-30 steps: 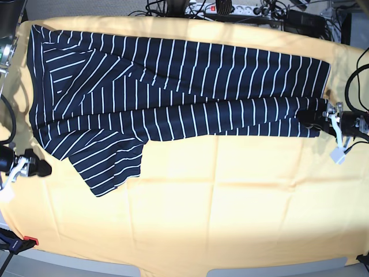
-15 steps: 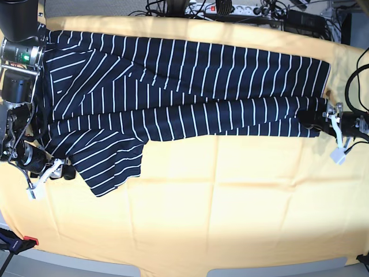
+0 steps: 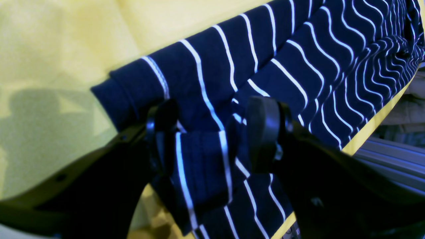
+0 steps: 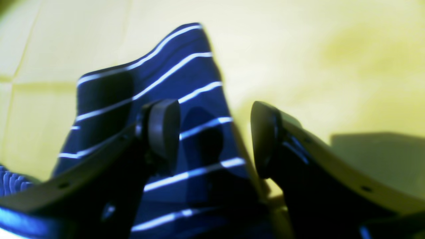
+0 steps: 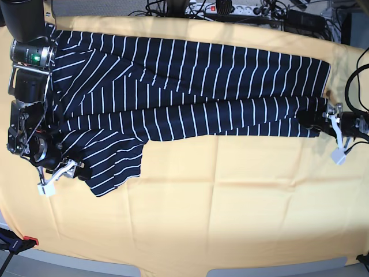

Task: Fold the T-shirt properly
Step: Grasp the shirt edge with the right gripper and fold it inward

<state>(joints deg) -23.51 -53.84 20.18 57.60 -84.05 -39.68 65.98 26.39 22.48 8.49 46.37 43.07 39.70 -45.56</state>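
Right gripper (image 4: 212, 139): black fingers spread wide over the sleeve edge of the dark navy white-striped cloth T-shirt (image 5: 184, 86), one pad over the cloth, the other over bare yellow cloth table cover (image 5: 219, 208) (nothing pinched). Left gripper (image 3: 212, 139): jaws on either side of a bunched hem fold, not clamping it. Shirt lies half-folded lengthwise across the cover's far half.
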